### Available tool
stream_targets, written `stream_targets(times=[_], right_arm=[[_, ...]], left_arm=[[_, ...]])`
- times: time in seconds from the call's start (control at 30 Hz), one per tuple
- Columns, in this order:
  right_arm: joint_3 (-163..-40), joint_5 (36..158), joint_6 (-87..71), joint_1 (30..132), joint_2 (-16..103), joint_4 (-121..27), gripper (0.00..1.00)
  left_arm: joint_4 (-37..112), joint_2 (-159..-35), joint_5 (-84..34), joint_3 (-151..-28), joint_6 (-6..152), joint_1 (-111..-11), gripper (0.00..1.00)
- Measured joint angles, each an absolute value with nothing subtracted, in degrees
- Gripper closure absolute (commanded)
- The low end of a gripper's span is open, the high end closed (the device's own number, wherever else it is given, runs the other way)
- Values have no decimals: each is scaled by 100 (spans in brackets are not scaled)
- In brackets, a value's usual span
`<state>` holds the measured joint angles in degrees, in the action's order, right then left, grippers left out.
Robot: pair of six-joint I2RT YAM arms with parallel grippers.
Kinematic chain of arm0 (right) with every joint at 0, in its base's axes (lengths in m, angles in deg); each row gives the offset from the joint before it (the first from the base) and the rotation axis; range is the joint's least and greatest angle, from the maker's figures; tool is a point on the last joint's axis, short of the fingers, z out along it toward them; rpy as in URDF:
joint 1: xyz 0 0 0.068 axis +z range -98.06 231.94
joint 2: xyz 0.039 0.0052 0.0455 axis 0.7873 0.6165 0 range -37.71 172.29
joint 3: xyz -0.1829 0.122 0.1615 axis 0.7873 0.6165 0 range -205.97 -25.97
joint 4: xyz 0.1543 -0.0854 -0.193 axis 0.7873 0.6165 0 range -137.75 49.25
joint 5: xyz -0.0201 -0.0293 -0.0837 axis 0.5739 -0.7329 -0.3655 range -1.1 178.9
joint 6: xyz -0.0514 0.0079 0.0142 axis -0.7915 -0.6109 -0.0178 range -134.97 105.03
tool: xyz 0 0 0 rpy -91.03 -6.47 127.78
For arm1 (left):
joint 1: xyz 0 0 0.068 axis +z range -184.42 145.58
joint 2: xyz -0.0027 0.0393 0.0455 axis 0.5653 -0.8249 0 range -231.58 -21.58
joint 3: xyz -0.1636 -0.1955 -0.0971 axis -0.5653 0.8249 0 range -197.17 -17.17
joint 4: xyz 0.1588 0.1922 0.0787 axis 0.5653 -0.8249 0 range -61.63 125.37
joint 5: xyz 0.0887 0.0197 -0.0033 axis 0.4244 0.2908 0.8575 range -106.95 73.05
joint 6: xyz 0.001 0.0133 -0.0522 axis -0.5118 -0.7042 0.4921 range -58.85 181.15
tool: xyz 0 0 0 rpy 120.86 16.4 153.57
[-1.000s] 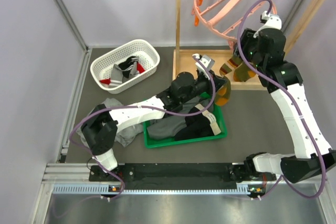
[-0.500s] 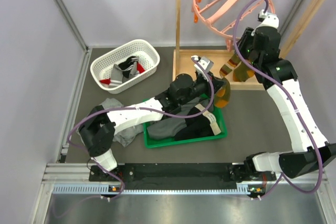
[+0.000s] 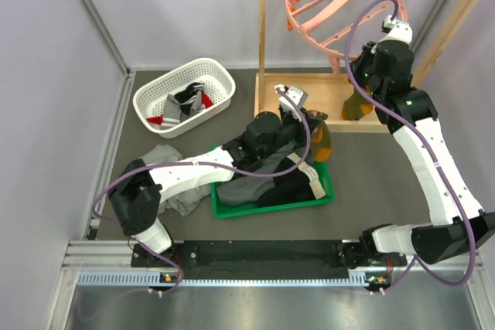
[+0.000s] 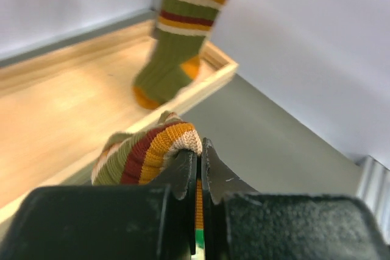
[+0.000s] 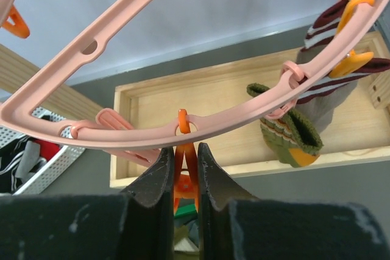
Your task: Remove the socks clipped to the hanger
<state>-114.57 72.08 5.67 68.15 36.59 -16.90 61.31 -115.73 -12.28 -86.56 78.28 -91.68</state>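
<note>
"Risks from here?"
"Mostly the hanger point(image 5: 122, 25). It hangs free from the wooden rack point(image 3: 262, 28), and the right claw point(image 5: 184, 156) grips an orange clip point(image 5: 184, 190) under its ring. A sideways tug could swing the ring or unhook it, I'd judge. Two socks hang clipped there: an olive striped sock point(image 5: 291, 136) and a maroon striped sock point(image 5: 341, 22)."
"How wide is that claw?"
"Barely a slit, with both fingers pressed on the clip. Whether the clip bites fabric, I cannot tell."
"And the left claw point(image 4: 199, 150)?"
"Pinched tight on the cuff of a loose striped sock point(image 4: 146, 153), near the far edge of the green tray point(image 3: 329, 187). It's a thin hold and the sock could slip out early."
</note>
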Motion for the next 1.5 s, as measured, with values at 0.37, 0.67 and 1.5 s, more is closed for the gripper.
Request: stream_targets(times=[0.37,0.67,1.5], right_arm=[[-11461,7890,976,6815,3657,-1684,96],[-11461,8172,1083,6815,3657,-1695,95],[-11461,8874,1535,6815,3574,-1909,95]], left_arm=[[4246,-11206,-846,-9381,8105,-6606,100],[3372,-11514,-828,-10024,8228,-4519,100],[2874,-11973,-1825,-9700,8525,-3736,6]])
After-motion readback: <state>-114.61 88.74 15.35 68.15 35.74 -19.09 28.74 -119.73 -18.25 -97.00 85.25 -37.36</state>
